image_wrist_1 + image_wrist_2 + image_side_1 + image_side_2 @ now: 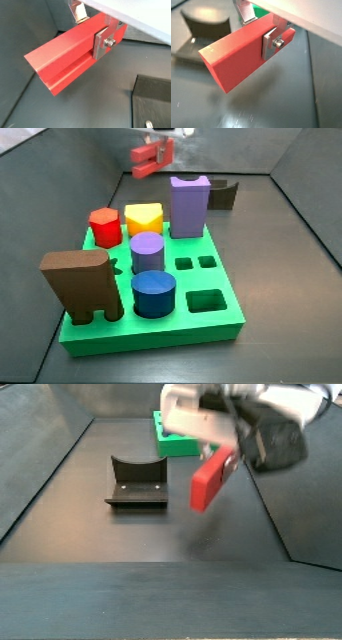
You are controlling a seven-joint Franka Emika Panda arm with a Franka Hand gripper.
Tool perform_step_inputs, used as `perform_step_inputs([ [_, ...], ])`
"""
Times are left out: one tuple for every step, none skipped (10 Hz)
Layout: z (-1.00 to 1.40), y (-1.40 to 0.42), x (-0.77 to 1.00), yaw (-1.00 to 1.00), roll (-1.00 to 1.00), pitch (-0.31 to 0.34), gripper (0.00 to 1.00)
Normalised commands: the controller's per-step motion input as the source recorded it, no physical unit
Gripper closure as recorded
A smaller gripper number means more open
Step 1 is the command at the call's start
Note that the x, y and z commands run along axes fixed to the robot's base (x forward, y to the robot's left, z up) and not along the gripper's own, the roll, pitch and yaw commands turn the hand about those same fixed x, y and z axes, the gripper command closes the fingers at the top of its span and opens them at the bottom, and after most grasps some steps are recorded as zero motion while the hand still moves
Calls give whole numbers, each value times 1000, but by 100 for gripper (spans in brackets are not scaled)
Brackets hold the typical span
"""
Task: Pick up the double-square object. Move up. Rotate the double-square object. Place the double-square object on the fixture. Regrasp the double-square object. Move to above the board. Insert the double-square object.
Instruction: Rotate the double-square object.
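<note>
Currently, your gripper carries the double-square object aloft near the fixture, jaws clamped across one end: rigid, light-looking, smooth-faced block, best held across its flat faces.

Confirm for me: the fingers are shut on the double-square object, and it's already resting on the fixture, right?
Not quite. The gripper is shut on the double-square object, but in a side view the piece hangs in the air, apart from the fixture, which stands bare on the floor beside it. It has not been placed yet.
</note>
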Motion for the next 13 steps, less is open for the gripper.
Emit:
perform_step_inputs([
  [405, -156, -91, 16, 108, 7, 100],
  [250, -79, -55, 15, 80, 45, 100],
  [0, 0, 0, -1000, 0, 0, 100],
  [-55, 12, 21, -1000, -1, -1, 100],
  [-37, 28, 28, -1000, -5, -3, 100],
  [-32, 27, 29, -1000, -5, -3, 100],
  [-31, 26, 30, -1000, -6, -3, 100],
  [-28, 25, 31, -1000, -6, -3, 100],
  [-26, 25, 31, -1000, -6, -4, 100],
  [-25, 24, 31, -1000, -6, -4, 100],
  [-25, 24, 31, -1000, -7, -4, 100],
  [-25, 23, 31, -1000, -7, -4, 100],
  [-25, 23, 31, -1000, -7, -4, 100],
])
